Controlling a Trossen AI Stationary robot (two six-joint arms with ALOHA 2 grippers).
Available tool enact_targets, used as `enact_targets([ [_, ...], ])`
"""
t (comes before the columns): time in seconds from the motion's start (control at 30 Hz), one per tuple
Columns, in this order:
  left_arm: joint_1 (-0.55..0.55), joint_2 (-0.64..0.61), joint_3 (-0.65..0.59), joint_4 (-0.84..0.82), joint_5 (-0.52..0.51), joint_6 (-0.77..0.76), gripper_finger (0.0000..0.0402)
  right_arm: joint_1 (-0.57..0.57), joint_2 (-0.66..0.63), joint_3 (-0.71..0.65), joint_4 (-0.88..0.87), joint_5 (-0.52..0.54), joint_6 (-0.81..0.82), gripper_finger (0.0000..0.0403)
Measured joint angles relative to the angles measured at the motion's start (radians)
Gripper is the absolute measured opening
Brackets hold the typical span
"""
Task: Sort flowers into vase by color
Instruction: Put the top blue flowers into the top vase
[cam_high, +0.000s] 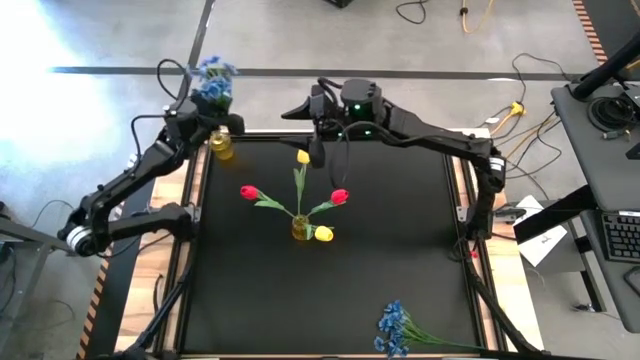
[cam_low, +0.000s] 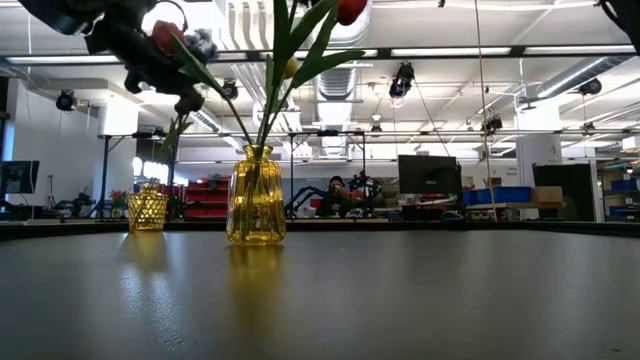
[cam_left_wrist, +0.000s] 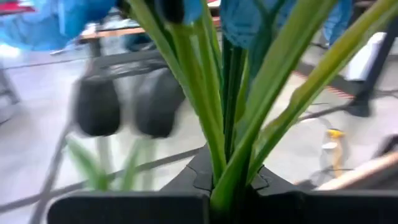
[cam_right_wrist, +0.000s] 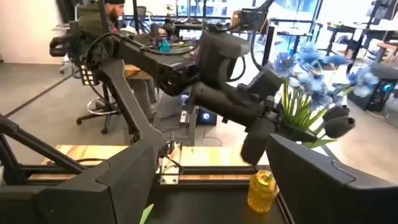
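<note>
High view counts two amber glass vases, two red tulips, two yellow tulips and two blue blossom bunches. Left gripper pinches one bunch over the corner vase; right gripper hangs spread beyond the centre vase.

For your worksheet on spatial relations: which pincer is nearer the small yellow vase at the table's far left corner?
Left. The left pincer, shut on the blue flowers, hangs just above the small yellow vase; the right pincer is farther right.

1. Keyboard on desk, right of table.
2. Yellow cable on floor beyond table.
3. Monitor in background room.
4. Person seated behind table.
</note>
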Motion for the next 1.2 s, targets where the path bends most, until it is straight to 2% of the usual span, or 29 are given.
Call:
enact_targets([
  [0.13,0.046,0.009,0.0,0.023,-0.076,-0.009,0.0,0.0,-0.032,0.001,-0.073,0.049,-0.02,0.028],
  [0.37,0.035,0.022,-0.007,0.044,-0.192,-0.011,0.0,-0.003,-0.035,0.0,-0.103,0.057,-0.035,0.0259],
  [0.47,0.022,0.036,-0.03,0.112,-0.235,0.006,0.0,-0.003,-0.035,0.0,-0.103,0.057,-0.033,0.0251],
  [0.63,0.022,0.068,-0.071,0.125,-0.246,0.062,0.0,-0.003,-0.035,-0.002,-0.124,0.057,-0.006,0.0244],
  [0.87,0.022,0.109,-0.089,0.126,-0.272,0.059,0.0,-0.003,-0.035,-0.003,-0.166,0.073,0.005,0.024],
  [1.2,0.022,0.187,-0.034,0.071,-0.341,-0.04,0.0,-0.003,-0.035,-0.003,-0.167,0.073,0.019,0.0235],
])
